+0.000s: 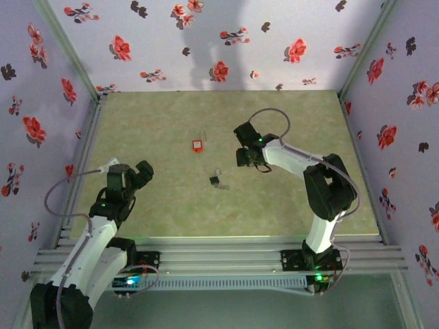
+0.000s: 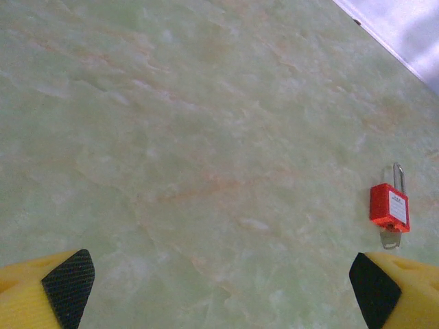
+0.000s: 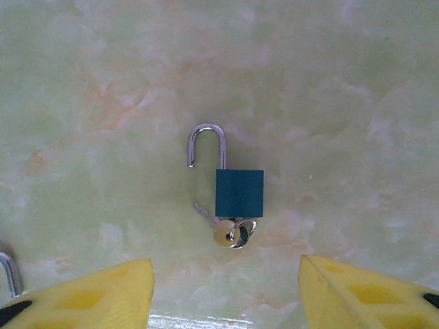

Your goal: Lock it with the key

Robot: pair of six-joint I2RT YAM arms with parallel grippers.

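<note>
A small dark teal padlock (image 3: 239,193) lies flat on the table with its silver shackle (image 3: 206,140) swung open. A silvery key (image 3: 230,232) on a ring sits at the padlock's bottom, and a second blade sticks out to the left. My right gripper (image 3: 226,295) hovers open just short of it, with nothing between its yellow fingers (image 3: 103,295). From above, this padlock (image 1: 218,181) is a dark speck left of and below the right gripper (image 1: 243,155). My left gripper (image 2: 219,288) is open over bare table, far to the left (image 1: 140,175).
A red padlock (image 2: 389,205) with an upright shackle and a small key in its base lies at mid-table (image 1: 197,144). A metal hook (image 3: 8,271) pokes in at the right wrist view's lower left edge. Floral walls (image 1: 219,41) enclose the marbled green table (image 1: 171,205).
</note>
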